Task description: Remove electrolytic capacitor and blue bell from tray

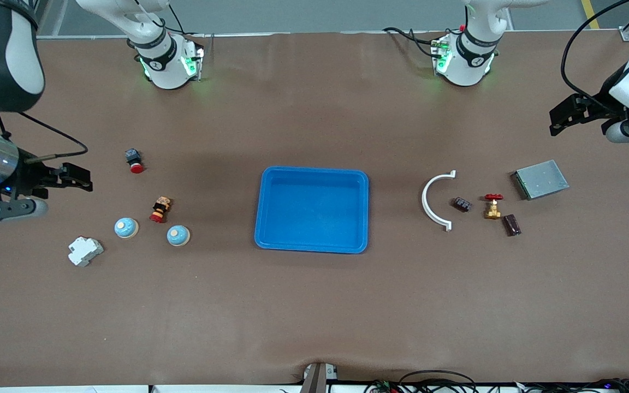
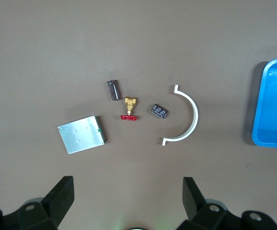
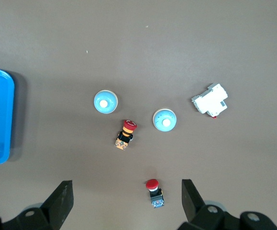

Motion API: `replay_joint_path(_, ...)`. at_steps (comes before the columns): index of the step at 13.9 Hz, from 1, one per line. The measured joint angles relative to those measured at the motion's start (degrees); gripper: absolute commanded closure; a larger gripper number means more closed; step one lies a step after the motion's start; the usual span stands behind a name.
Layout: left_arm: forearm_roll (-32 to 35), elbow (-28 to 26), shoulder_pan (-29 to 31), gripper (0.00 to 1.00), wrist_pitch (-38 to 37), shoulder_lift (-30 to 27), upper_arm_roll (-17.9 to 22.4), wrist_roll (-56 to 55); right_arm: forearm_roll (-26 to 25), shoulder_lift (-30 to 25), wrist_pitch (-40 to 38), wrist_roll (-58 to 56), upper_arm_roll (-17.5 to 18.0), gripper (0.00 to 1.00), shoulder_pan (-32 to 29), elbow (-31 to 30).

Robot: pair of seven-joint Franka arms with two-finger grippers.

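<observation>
Two light-blue bells lie toward the right arm's end of the table, one [image 1: 126, 227] beside the other [image 1: 178, 236]; both show in the right wrist view [image 3: 105, 102] [image 3: 165, 120]. A dark cylindrical capacitor [image 1: 511, 225] lies toward the left arm's end, and it shows in the left wrist view [image 2: 113, 89]. A blue tray [image 1: 266, 218] sits empty in the middle. My right gripper [image 1: 82, 177] hangs open and empty high over the table by the bells [image 3: 126, 183]. My left gripper [image 1: 557, 117] hangs open and empty high over the table near the capacitor [image 2: 127, 181].
Near the bells lie a white breaker [image 1: 85, 251], a red push button [image 1: 134, 160] and another red-capped switch [image 1: 160, 209]. Near the capacitor lie a brass valve with a red handle [image 1: 492, 206], a small black component [image 1: 461, 204], a white curved clip [image 1: 434, 201] and a grey metal box [image 1: 541, 179].
</observation>
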Motion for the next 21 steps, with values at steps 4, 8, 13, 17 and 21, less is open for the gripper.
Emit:
replay_joint_path(4,0.0,-0.1,-0.01,0.0,0.19,-0.01,-0.03,0.0,0.0,-3.71,-0.05,0.08,-1.41,0.0,0.11,0.01)
replay_joint_path(8,0.0,-0.11,0.0,0.0,0.19,-0.01,-0.03,0.0,0.02,-6.43,-1.98,0.09,-1.79,0.0,0.11,0.25)
replay_joint_path(13,0.0,-0.11,-0.01,0.0,0.19,-0.01,-0.07,0.02,0.03,-6.37,-5.52,0.11,-2.22,0.0,0.1,3.87)
replay_joint_path(17,0.0,-0.04,0.0,0.0,0.28,-0.01,-0.07,0.02,1.81,-4.98,-8.43,3.19,-3.51,0.0,0.12,4.53)
replay_joint_path(21,0.0,1.22,-0.07,0.0,0.68,0.06,-0.1,0.03,2.54,-3.89,-8.61,7.04,-4.72,0.0,0.11,4.77)
